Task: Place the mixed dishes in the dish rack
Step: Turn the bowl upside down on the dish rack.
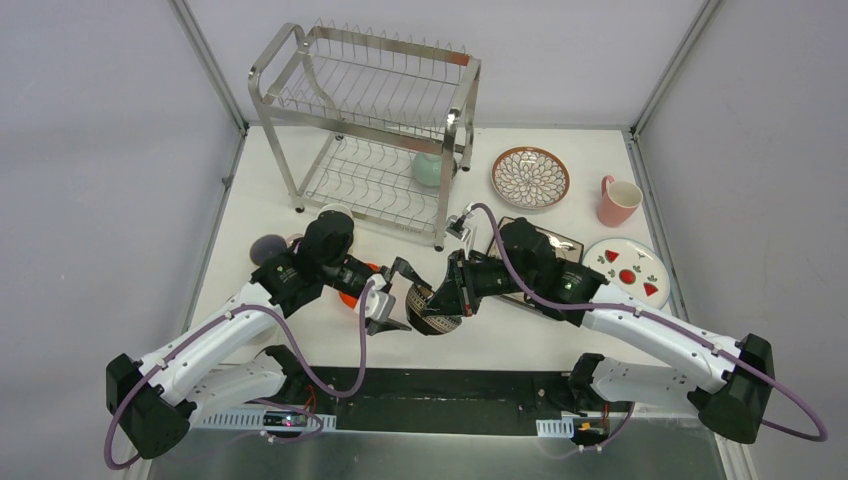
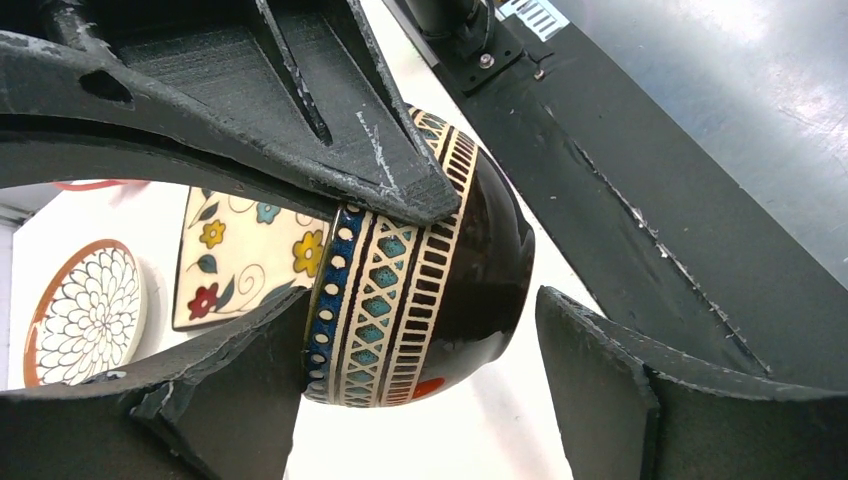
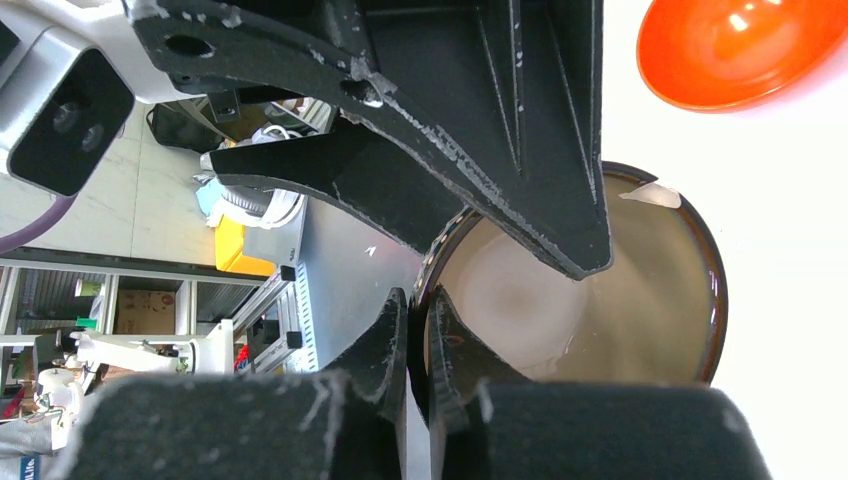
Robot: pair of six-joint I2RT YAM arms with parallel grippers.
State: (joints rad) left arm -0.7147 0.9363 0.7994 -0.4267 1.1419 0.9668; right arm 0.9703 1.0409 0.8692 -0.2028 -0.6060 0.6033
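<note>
The tan bowl [image 1: 430, 318] hangs between the two arms near the front of the white bench [image 1: 520, 340], tipped on its side. The right gripper [image 1: 447, 295] has its fingers [image 3: 400, 345] clenched on the bowl's rim. The left gripper [image 1: 398, 295] has its fingers [image 2: 600, 380] released and spread to either side of the bowl; one lies against it, and bare bench shows between the other and the bowl. The left wrist view shows the bowl's outside: glossy black glaze ringed by a blue band of cream dots, a teal diamond lattice and a band of cream bars. The right wrist view alone shows its smooth tan inside under a dark rim, with a small pale tab stuck there, its print unreadable. The same view shows the orange bowl [image 3: 735, 50], shiny and round, just beside the tan one. Only the top view shows the dish rack [image 1: 370, 90], shiny steel tube and wire in two tiers at the back, with the mint bowl [image 1: 432, 168] at the right end of its lower tier. The square floral cream plate [image 2: 245, 255] and the round brown-rimmed petal-pattern plate [image 2: 85, 315] lie flat on the bench. A white slotted strip sits at the edge of the dark base plate, any print on it too small to read.
</note>
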